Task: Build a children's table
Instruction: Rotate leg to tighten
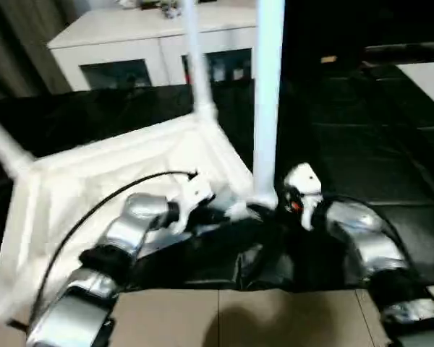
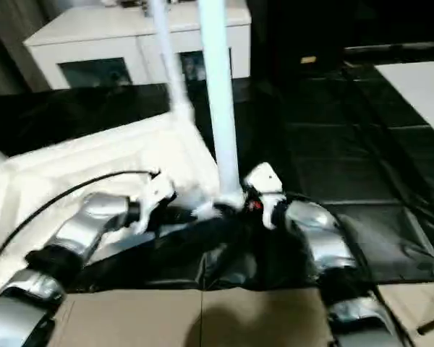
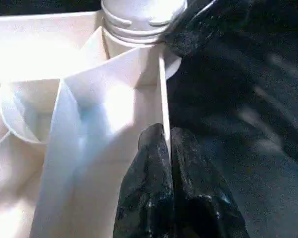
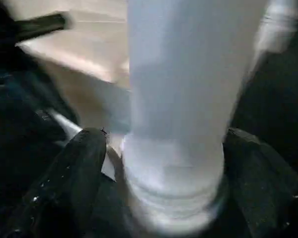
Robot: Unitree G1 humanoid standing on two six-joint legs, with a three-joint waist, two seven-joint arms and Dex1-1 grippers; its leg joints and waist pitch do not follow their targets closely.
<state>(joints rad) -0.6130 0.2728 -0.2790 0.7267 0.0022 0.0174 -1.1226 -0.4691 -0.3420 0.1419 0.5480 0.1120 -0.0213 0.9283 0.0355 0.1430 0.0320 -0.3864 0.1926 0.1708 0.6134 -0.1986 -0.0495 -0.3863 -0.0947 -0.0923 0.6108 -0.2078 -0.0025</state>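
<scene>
**Wrist views: rim pinched, leg straddled**

Left gripper (image 3: 166,144) is clamped on the tabletop's (image 1: 94,181) thin rim wall beside the near corner socket. Right gripper (image 4: 164,163) stands spread, one finger either side of the upright leg (image 1: 266,108) at that corner. Tabletop lies underside up on black sheeting (image 1: 362,166).

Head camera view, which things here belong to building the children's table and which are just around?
Job:
- upturned white plastic rectangular tabletop
- upright white tapered tube leg in the near corner
- second white leg behind it
- left claw
- right claw

Just around:
- white cabinet with dark glass doors
- black floor sheet
</scene>
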